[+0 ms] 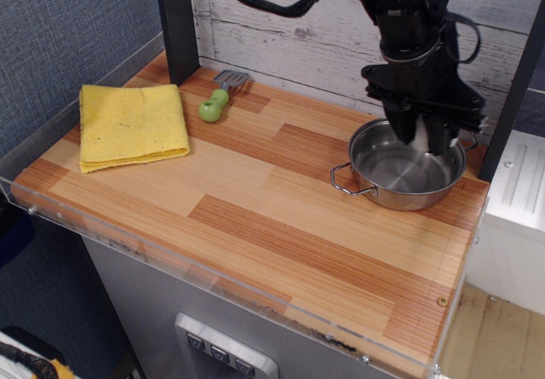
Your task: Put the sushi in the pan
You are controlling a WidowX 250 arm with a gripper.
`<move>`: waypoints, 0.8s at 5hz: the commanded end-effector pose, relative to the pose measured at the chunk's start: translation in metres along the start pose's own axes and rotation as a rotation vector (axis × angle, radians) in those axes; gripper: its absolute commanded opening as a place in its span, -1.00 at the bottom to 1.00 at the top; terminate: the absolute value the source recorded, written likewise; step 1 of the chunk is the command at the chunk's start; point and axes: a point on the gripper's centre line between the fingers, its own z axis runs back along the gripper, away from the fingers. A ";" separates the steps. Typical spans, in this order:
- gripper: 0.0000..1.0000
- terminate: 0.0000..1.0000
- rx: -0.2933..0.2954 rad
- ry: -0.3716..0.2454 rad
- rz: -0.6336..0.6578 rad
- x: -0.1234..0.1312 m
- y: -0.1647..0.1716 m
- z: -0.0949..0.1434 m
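The pan [375,183], a shiny steel pot with two wire loop handles, stands at the right end of the wooden table. My black gripper [420,140] hangs over the pan's far side, its fingers pointing down just above the rim. A white rounded piece of the sushi [419,136] shows between the fingers, held above the pan's floor. Its black band and orange spot are hidden by the fingers. The bare part of the pan's floor holds nothing.
A folded yellow cloth [133,125] lies at the left end of the wooden table [255,217]. A green-handled spatula [217,100] lies at the back, near a black post [177,21]. A white plank wall runs behind. A clear rim edges the table.
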 end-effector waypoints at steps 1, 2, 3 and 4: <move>-1.00 -1.00 0.031 0.003 0.000 0.008 0.011 -0.010; -1.00 -1.00 0.042 0.030 0.001 0.000 0.014 -0.015; -1.00 -1.00 0.048 0.046 -0.003 -0.009 0.015 -0.017; 1.00 -1.00 0.034 0.091 0.017 -0.015 0.015 -0.020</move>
